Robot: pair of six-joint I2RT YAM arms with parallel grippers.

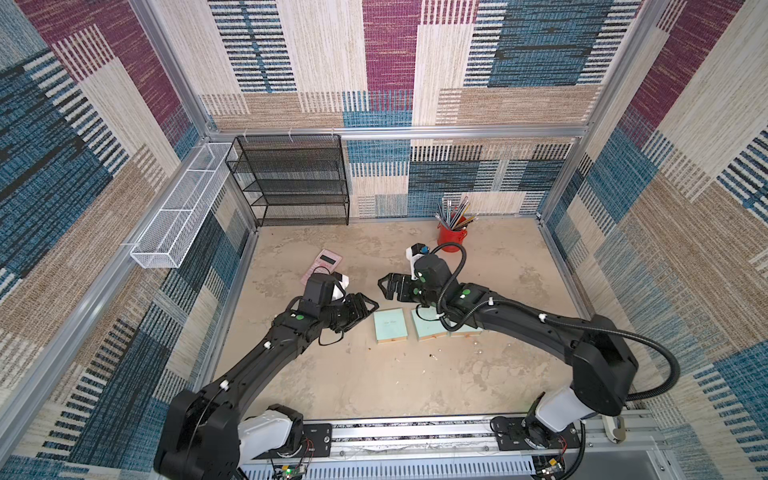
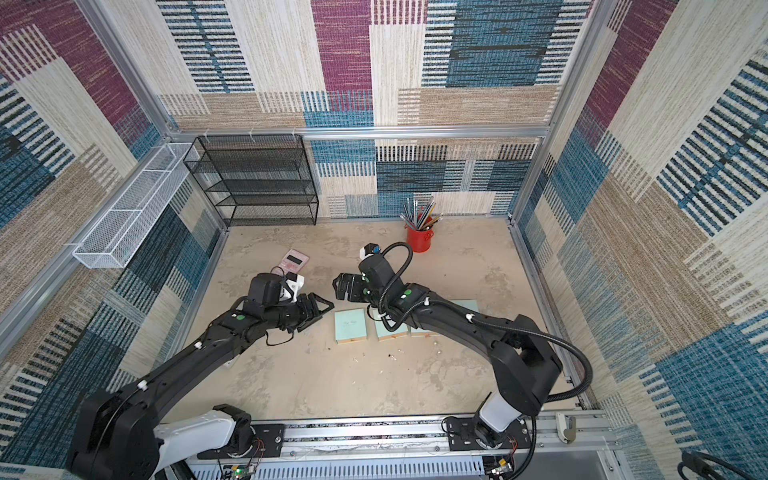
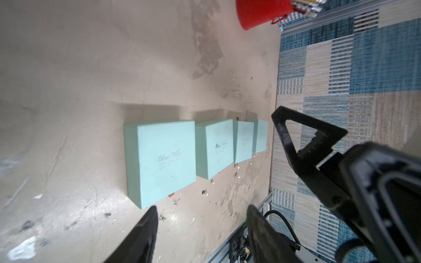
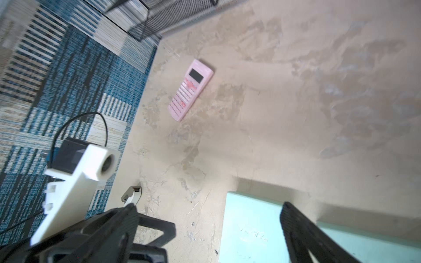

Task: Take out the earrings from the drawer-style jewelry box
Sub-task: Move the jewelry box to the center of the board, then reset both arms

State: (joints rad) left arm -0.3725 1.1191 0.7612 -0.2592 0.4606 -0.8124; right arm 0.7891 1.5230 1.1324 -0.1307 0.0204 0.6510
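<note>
Several mint-green jewelry boxes [image 1: 390, 325] [image 2: 351, 326] [image 3: 164, 159] stand in a row mid-table, their lids up. The earrings [image 3: 237, 167] are tiny silvery specks scattered on the table along the front of the boxes; in both top views they show as specks [image 1: 434, 356] [image 2: 401, 350]. My left gripper [image 1: 368, 311] [image 2: 326, 309] [image 3: 202, 211] hovers open just left of the row, with nothing between its fingers. My right gripper [image 1: 383, 287] [image 2: 337, 286] [image 4: 208, 208] is open and empty above the table behind the leftmost box. Its arm covers the right-hand boxes in the top views.
A pink calculator [image 1: 322, 266] [image 4: 191, 88] lies behind the left gripper. A red cup of pencils [image 1: 451, 235] [image 3: 262, 11] stands at the back. A black mesh shelf [image 1: 295, 183] is at the back left, and a white wire basket [image 1: 178, 216] hangs on the left wall.
</note>
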